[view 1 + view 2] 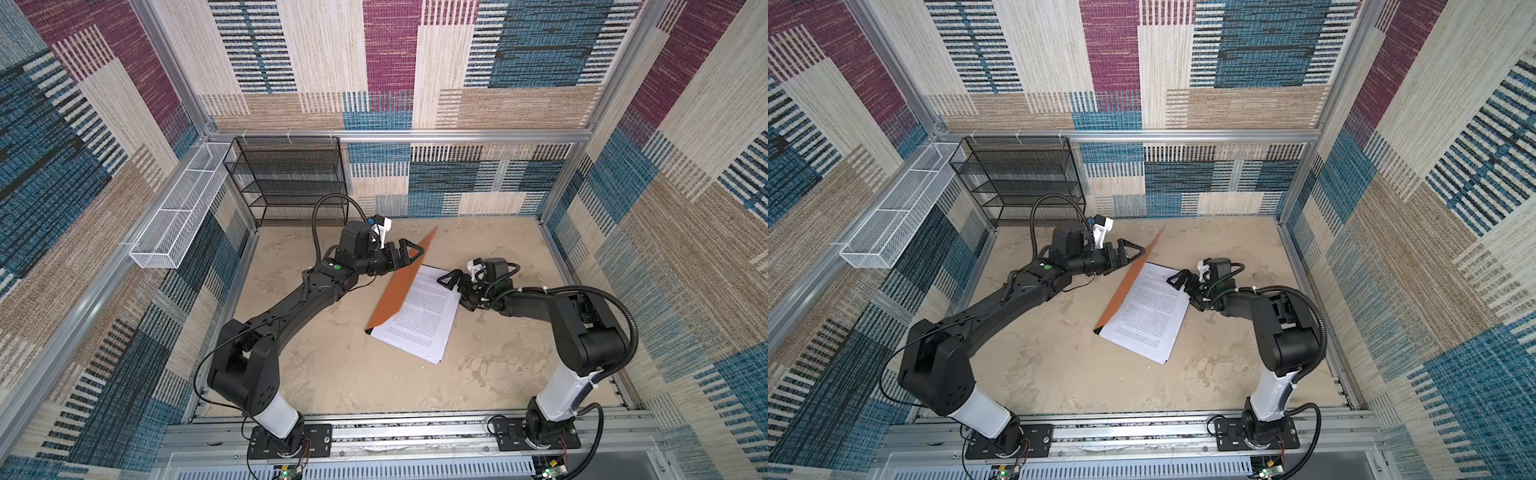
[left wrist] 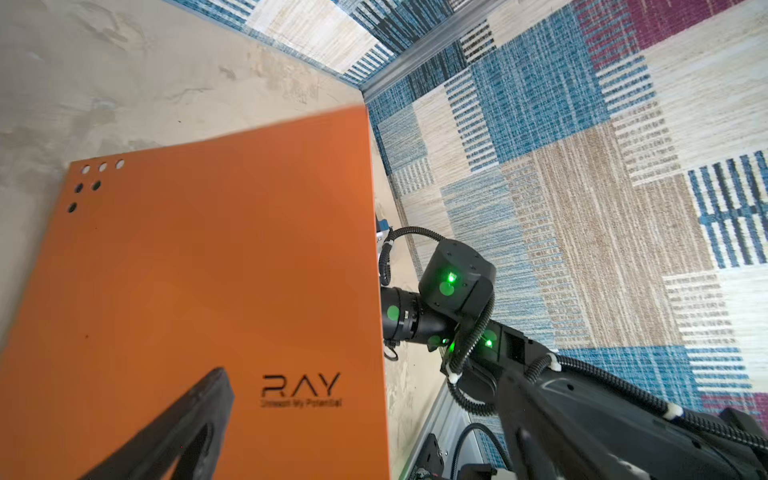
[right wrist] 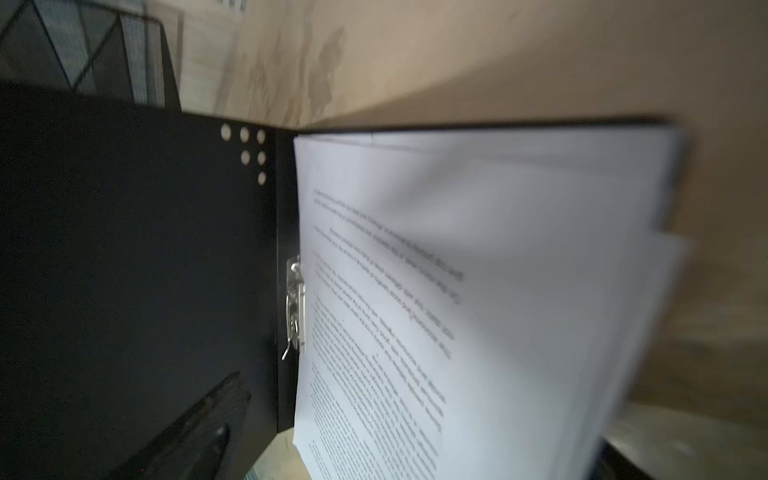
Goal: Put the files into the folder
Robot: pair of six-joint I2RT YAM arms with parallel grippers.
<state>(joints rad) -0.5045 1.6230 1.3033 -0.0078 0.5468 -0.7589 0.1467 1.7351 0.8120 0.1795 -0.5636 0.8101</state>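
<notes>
While its jaws stand spread and empty, the left tool (image 1: 417,253) sits against the orange outer face of the folder (image 1: 405,282), likely to tip the raised cover shut. The right tool (image 1: 444,279), likewise released, hovers over the far corner of the files (image 1: 419,316), which lie inside the folder on the worktop (image 1: 332,365).

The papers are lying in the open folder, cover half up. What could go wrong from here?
The orange cover stands tilted, unclamped beside the open left gripper; it may fall open. The paper stack is fanned unevenly, so closing could crease stray edges. The open right gripper over the stack could get caught.
</notes>
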